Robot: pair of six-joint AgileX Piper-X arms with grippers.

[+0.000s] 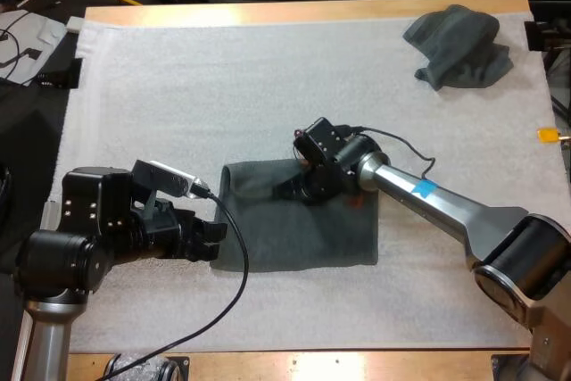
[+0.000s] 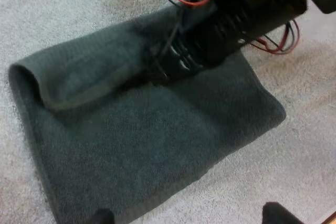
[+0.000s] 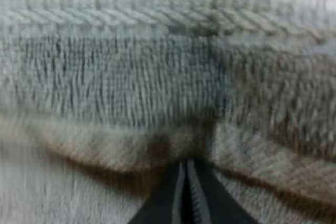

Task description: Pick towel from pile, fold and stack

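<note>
Evidently folding is under way: the towel (image 1: 303,238) is clamped by its flap in the right claw (image 1: 290,189); the left claw (image 1: 214,243) is held apart beside it. Next, the flap should be drawn across and released.

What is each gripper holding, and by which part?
The right gripper pinches the spread towel at its folded-over far edge; the left gripper, jaws open, holds nothing.

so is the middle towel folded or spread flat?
Folded. The towel lies doubled on the mat, a rounded fold at one end; right gripper rests on it.
</note>
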